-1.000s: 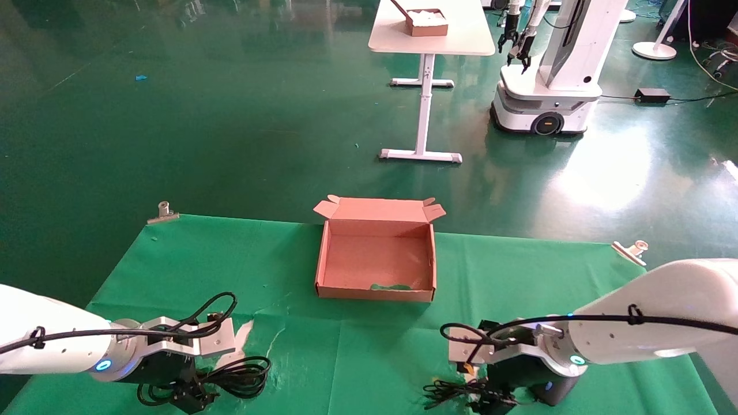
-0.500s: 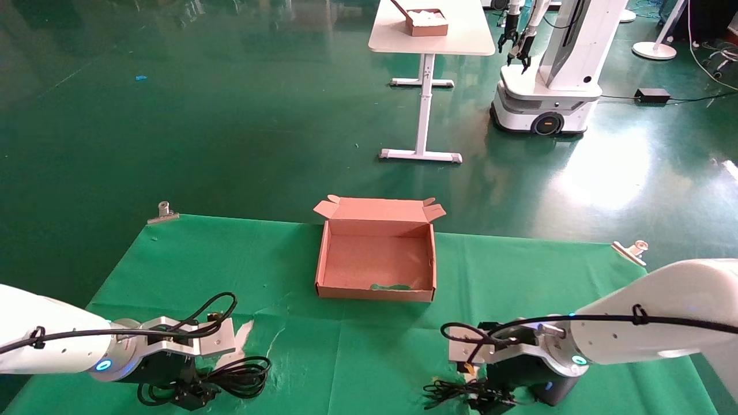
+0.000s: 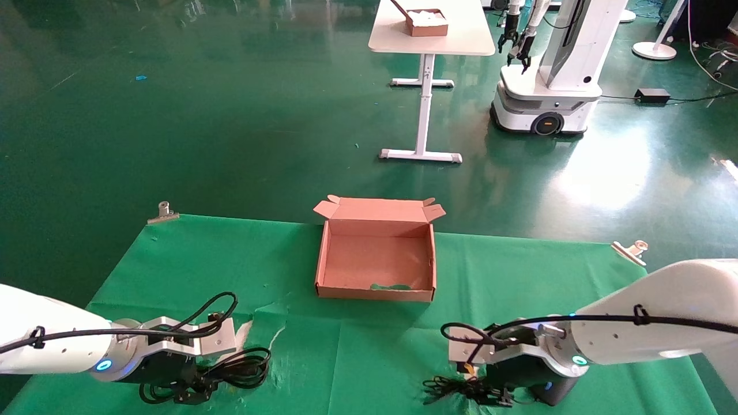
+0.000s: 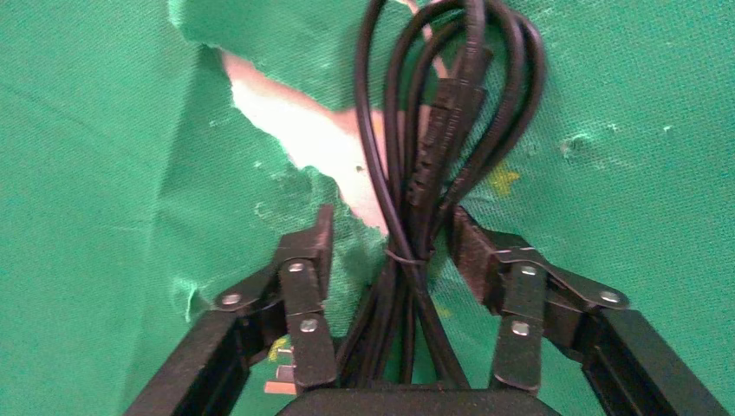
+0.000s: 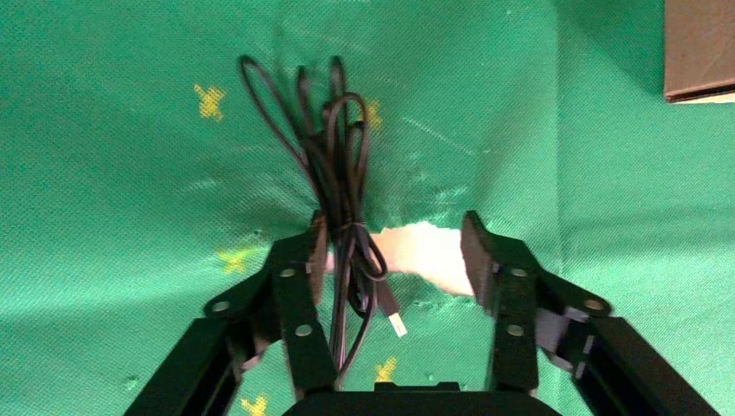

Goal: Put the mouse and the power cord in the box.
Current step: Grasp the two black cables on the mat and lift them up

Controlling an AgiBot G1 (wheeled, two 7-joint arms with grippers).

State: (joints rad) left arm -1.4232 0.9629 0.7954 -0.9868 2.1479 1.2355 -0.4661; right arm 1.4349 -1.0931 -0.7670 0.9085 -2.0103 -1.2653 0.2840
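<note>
The power cord (image 3: 239, 369) lies in black loops at the table's front left. My left gripper (image 3: 187, 392) is down over it, open, with the tied bundle of the power cord (image 4: 433, 130) running between the fingers (image 4: 472, 247). At the front right my right gripper (image 3: 490, 397) is open over the mouse's thin coiled cable (image 3: 450, 391). That cable (image 5: 334, 165) lies against one finger (image 5: 312, 256), its USB plug (image 5: 395, 322) inside the gap. A dark rounded shape (image 3: 550, 395) under the right wrist may be the mouse body. The box (image 3: 375, 293) stands open mid-table with nothing in it.
The green cloth (image 3: 519, 276) is torn, showing pale patches (image 3: 245, 331) near both grippers. Metal clips (image 3: 163, 212) hold its far corners. On the floor beyond stand a white table (image 3: 431, 34) with a smaller box and another robot (image 3: 545, 86).
The power cord's loops have shifted slightly toward the back of the table. The right gripper has closed a little over the mouse cable.
</note>
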